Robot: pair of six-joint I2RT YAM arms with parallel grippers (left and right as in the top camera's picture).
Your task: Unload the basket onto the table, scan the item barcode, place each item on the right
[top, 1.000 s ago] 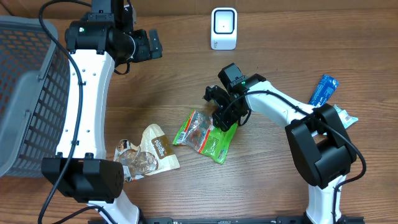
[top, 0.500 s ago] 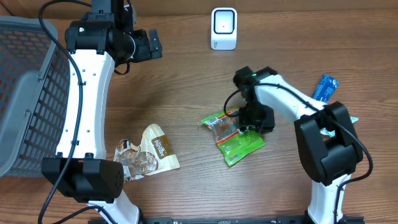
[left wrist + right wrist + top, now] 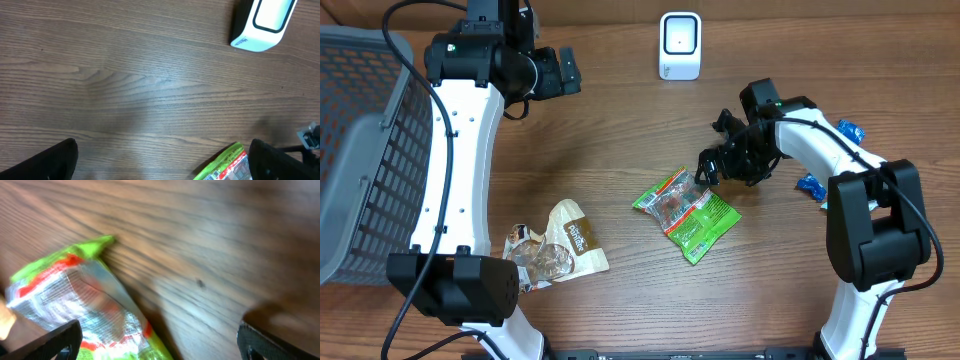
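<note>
Wood-grain tabletop was seen under everything, with the white barcode scanner (image 3: 680, 45) standing at its far edge. The green snack packet (image 3: 686, 213) was laid flat near the middle of the table, well apart from the scanner, its upper corner just beside the right gripper (image 3: 714, 150). That gripper's fingers (image 3: 50, 341) were spread wide and closed on nothing, so the packet was not held. The left gripper (image 3: 567, 72) was likewise spread open and empty, off to the far left. The packet was judged light, thin and crinkly, its glossy film probably slippery and easily folded. A pinch on a sealed edge or corner was judged best, with the printed faces left uncovered for the scanner.
</note>
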